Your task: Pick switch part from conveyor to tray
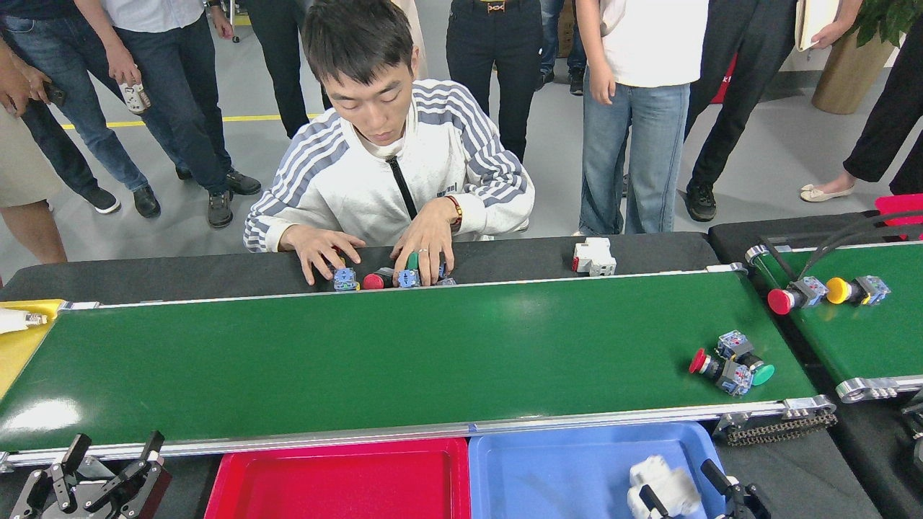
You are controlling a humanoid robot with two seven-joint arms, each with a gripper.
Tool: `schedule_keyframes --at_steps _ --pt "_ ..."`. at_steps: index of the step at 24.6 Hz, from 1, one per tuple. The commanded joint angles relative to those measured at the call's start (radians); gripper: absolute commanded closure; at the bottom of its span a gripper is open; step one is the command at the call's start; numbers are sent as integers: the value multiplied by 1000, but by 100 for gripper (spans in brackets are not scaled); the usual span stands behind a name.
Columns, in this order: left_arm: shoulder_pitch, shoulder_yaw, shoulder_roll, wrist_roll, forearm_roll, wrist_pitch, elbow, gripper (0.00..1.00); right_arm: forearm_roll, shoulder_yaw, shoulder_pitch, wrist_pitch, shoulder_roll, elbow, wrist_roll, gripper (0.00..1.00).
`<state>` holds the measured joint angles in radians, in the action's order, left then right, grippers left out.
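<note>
Switch part [662, 484], a white blocky unit, shows within the blue tray [548, 476] at the near edge of view, between the dark fingers of the right end effector [692, 497]. That end effector is open around it, one finger showing on each side, so the part is within the tray's walls, probably just after release; I cannot tell whether it touches the tray floor. The red tray [339, 483] lies just beside the blue one, and both butt against the near rail, likely so a pick needs only a short carry off the belt. At the lower left the left end effector [108, 476] rests spread apart, gripping nothing, well apart from any part.

Beyond the trays runs the conveyor [375, 353], mostly bare. Near its right end lies a cluster of push-button switches [732, 364] with red and green caps, touching one another, which could make a clean single grasp awkward. To the right, a shorter belt [851, 339] carries a red and a yellow button.

Farther off, on the black bench [144, 270], a person's hands [425, 245] cover several more buttons, and another white unit [593, 257] stands alone.
</note>
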<state>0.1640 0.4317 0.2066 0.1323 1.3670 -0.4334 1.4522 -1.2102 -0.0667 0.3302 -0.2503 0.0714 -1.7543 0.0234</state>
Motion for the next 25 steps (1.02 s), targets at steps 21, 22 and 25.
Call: schedule_keyframes --at_steps 21,22,25 --pt "-27 -4 22 4 1 -8 -16 0 -103 38 -301 132 67 225 -114 1" --pt "-32 -4 22 4 1 -8 -16 0 -103 45 -312 132 62 234 -114 1" --pt "-43 -4 23 4 3 -7 -19 0 -101 81 -346 134 61 265 -115 1"
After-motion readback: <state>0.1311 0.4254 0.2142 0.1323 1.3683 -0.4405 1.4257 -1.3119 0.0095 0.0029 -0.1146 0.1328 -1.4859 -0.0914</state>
